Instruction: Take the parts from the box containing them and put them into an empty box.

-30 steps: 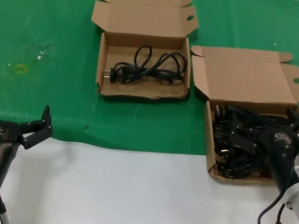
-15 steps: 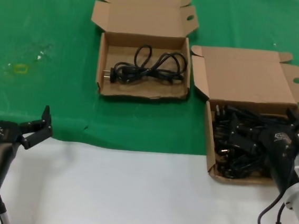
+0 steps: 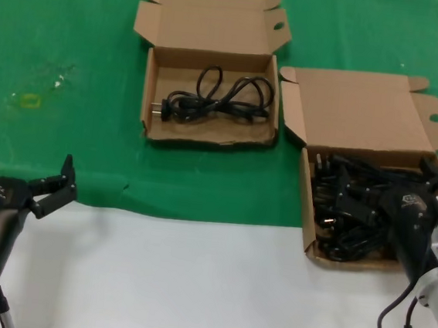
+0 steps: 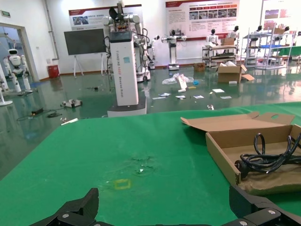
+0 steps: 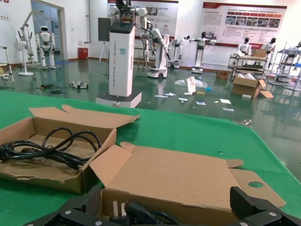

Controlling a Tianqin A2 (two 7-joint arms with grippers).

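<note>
Your left gripper (image 3: 22,176) is sitting parked at the near left edge, jaws spread wide, holding nothing, over the seam of the green cloth (image 3: 66,56) and the white table (image 3: 192,285); nothing is lying between its fingers.

Ahead and to the right of those jaws, well apart, the receiving box (image 3: 210,93) is sitting with its lid straight and flaps spread. It is not strictly empty: one black cord (image 3: 217,98) is lying coiled loosely inside, plug toward the box's left wall.

Further right, the source box (image 3: 357,185) is crammed with the parts (image 3: 350,211), a tangled heap of black cords and plugs. Your right gripper (image 3: 422,187) is hanging over the right end of that heap; the wrist view is showing its fingers (image 5: 254,207) set wide apart, nothing gripped.

Step, as I'm judging it: picking the next cord. Next move needs you lowering the jaws onto a single loop or plug, closing, lifting slowly. The tangle may drag neighbours along.
</note>
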